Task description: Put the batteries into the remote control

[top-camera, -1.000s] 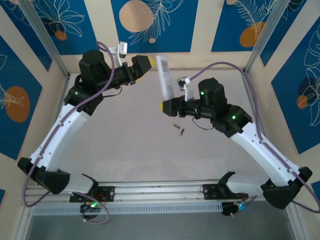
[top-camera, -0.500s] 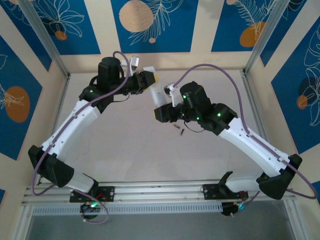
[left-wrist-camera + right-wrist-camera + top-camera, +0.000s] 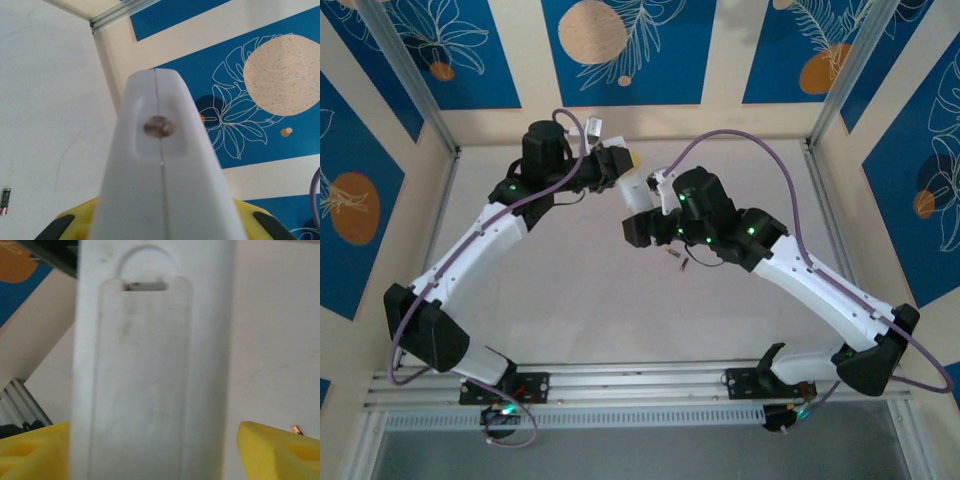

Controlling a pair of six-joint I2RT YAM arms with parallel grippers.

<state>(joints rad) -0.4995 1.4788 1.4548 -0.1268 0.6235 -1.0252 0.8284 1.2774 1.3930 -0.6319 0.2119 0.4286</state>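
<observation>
Left gripper (image 3: 623, 168) is clamped on the far end of the remote control (image 3: 638, 195), mid-table toward the far wall (image 3: 720, 125). The right gripper (image 3: 642, 225) stands wide open around its near end, holding nothing. Light, stiff, smooth plastic, probably slippery: grip the long edges, off the battery cover (image 3: 145, 390). Batteries (image 3: 678, 260) lie just near-right, with bare table (image 3: 570, 300) all round them.

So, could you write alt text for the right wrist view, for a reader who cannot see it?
The back of the white remote control, its battery cover in place, runs up the middle between the right gripper's yellow fingers, with a gap at the finger on the right. Pale table lies behind.
</observation>
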